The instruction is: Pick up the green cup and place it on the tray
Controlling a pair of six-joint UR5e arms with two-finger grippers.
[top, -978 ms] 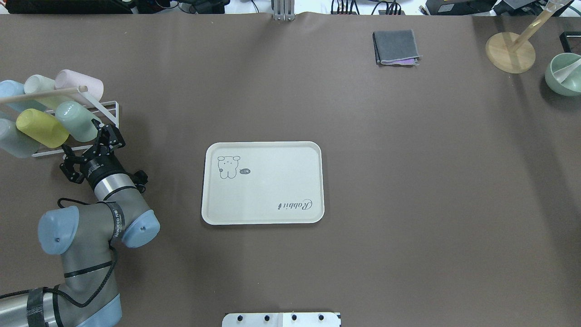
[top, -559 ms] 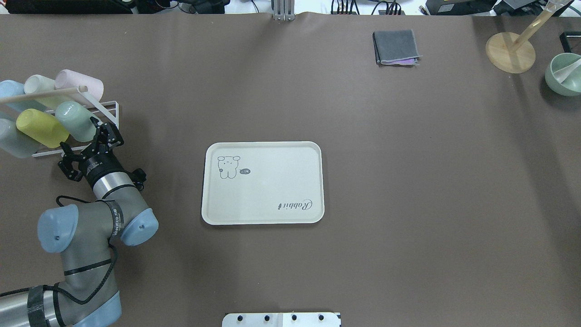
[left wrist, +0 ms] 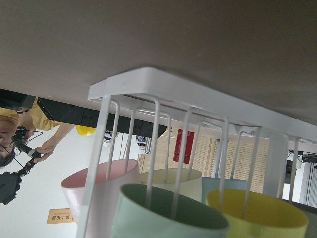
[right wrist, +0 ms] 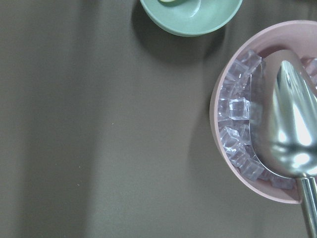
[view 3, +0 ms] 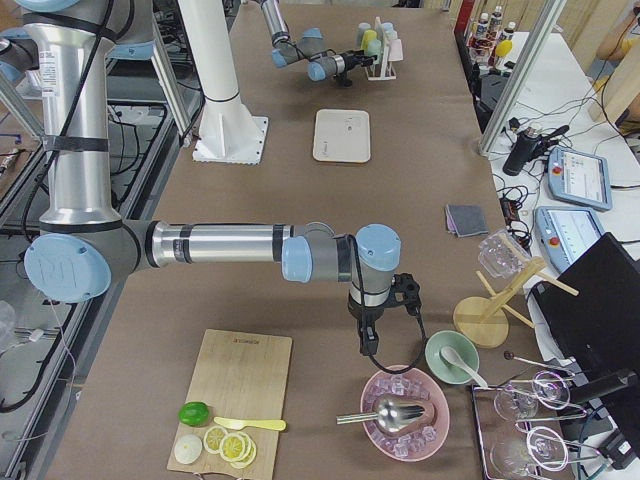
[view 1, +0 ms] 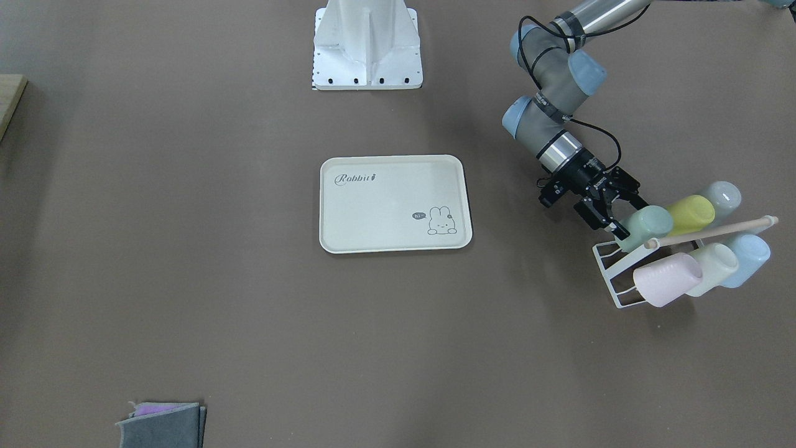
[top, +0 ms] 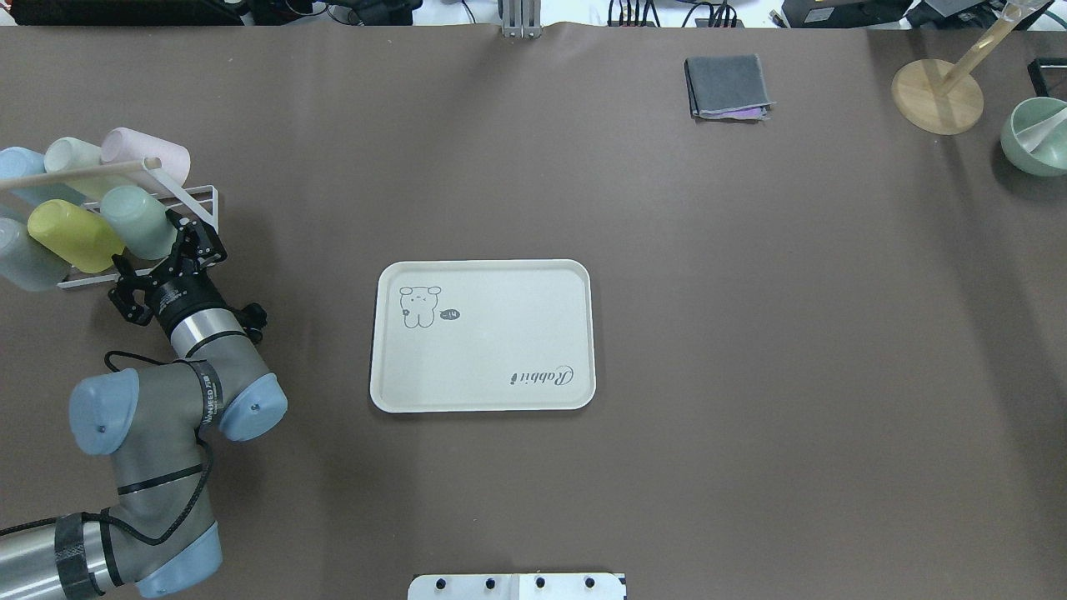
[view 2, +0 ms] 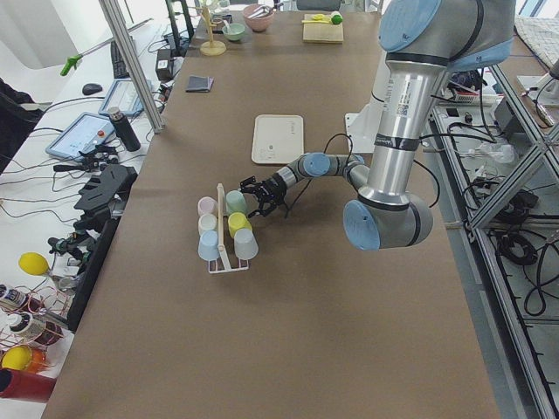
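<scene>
We begin with the brown table (top: 750,333). The tray (top: 483,350) lies flat at its middle with nothing on it. We judge that the placing is all left to do and that the pick itself is not yet made.

Well apart from the tray, at the robot's left end, the white wire rack (left wrist: 163,87) carries 6 pastel cups. The green cup (top: 137,221) sits in the row nearer the robot, at the end closest to the tray, just beside the yellow-green cup (top: 71,235). It leans on the rack with its long axis slanted, the closed base up and away from the robot and the open mouth down toward the left gripper (view 1: 629,219). In the left wrist view we look straight into that mouth.

The left gripper's 2 fingers are spread wide, 1 on each side of the cup's mouth end, and we cannot tell whether either touches it. The right gripper (view 3: 368,347) hangs over a pink bowl (right wrist: 216,106) of ice far off, and its fingers stand wide open.
</scene>
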